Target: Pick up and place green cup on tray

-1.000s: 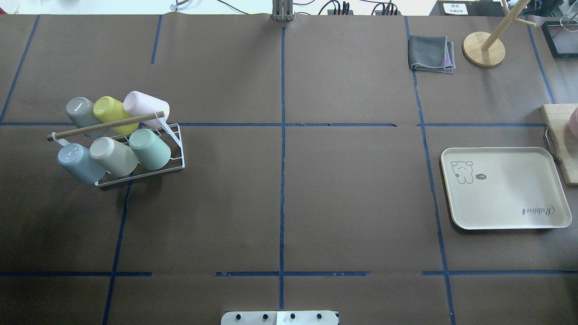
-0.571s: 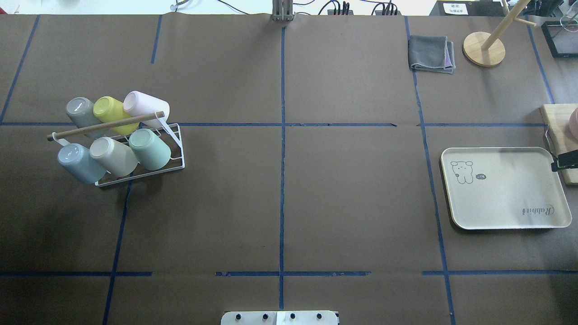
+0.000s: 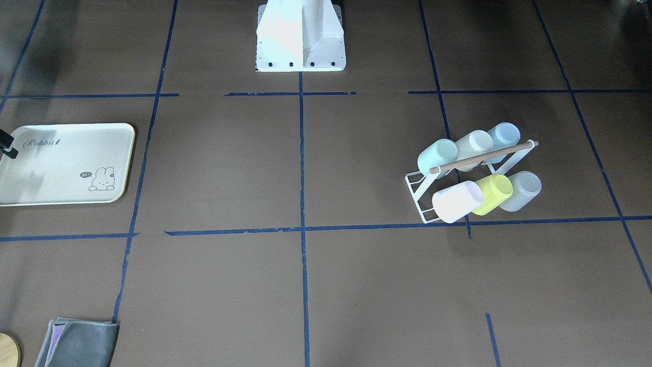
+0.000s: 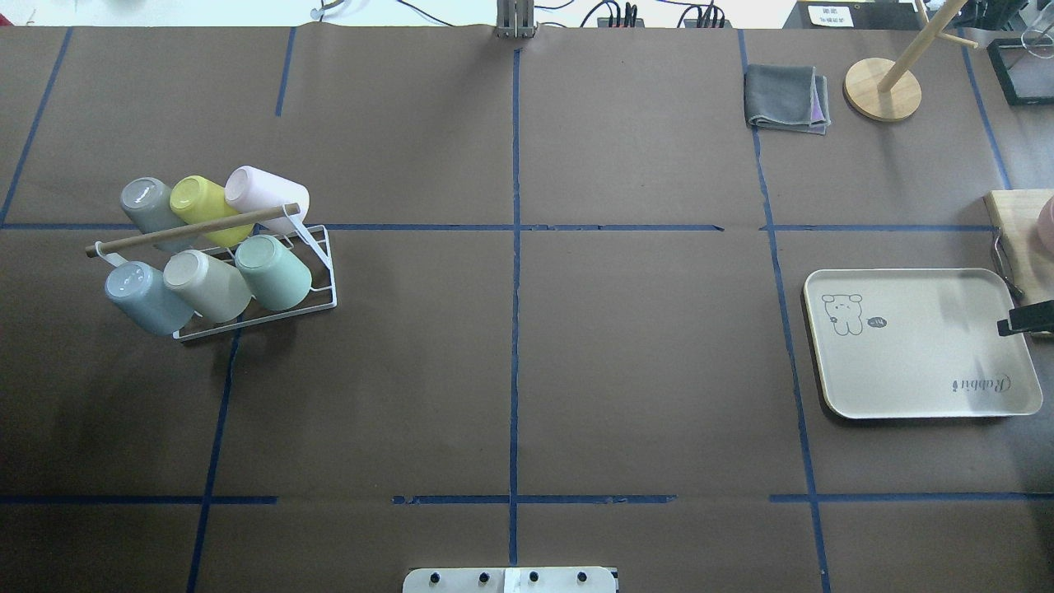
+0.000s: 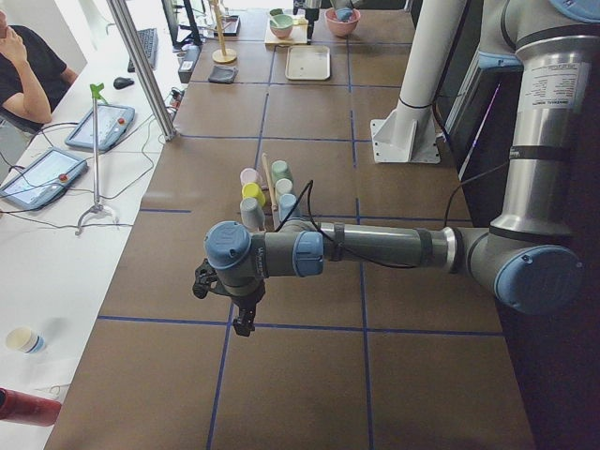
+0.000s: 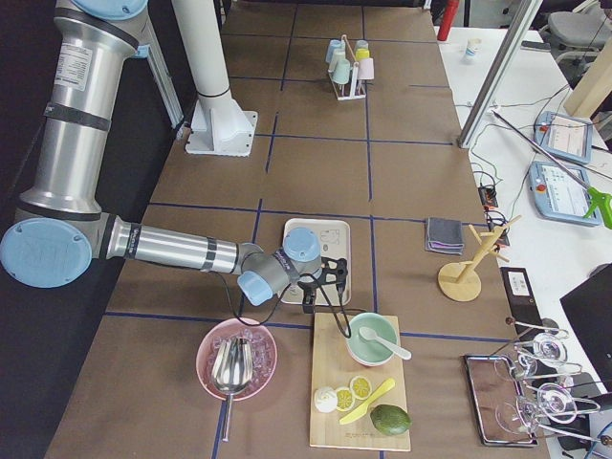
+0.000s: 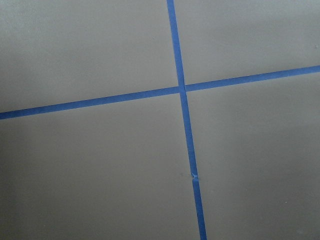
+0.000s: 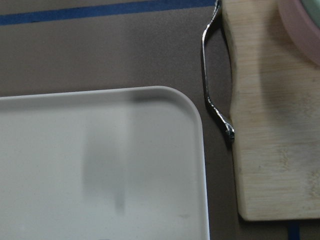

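Green cup (image 4: 272,272) lies tilted on the white rack (image 4: 333,284) in my overhead view, at the right end of the near row and well apart from the tray (image 4: 906,387). The right gripper (image 4: 1025,318) pokes in over the tray's right rim. From the right side view its fingers look spread, holding nothing. In the left side view the left gripper (image 5: 225,302) hovers above the table (image 5: 309,394); I cannot tell how wide it is.

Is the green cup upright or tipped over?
Tipped: the green cup leans at a slant on the white wire rack, its closed base toward the overhead camera.
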